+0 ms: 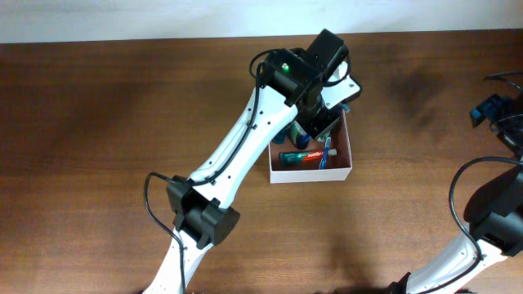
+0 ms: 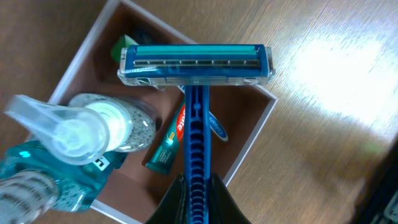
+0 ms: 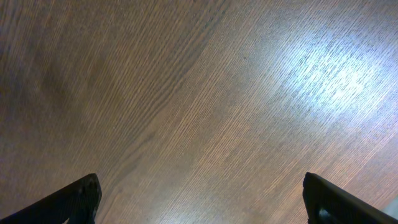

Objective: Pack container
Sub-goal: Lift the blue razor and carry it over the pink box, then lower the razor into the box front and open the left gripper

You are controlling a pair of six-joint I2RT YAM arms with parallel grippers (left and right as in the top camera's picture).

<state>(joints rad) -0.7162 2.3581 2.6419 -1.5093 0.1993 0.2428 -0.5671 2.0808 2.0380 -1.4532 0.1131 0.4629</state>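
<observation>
Blue razor is clamped by its handle in my left gripper, with the head hanging over the box. The box sits on the table near the centre, under that arm. Inside it: toothpaste, a clear bottle, and maybe a toothbrush, hard to tell. My right gripper is spread wide over the wood, holding nothing.

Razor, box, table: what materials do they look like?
Razor: glossy blue plastic, translucent head with metal-looking blade strips. Box: matte white cardboard probably, thin walls, brown inside. Table: wood or wood-look laminate, visible grain, semi-gloss glare.
</observation>
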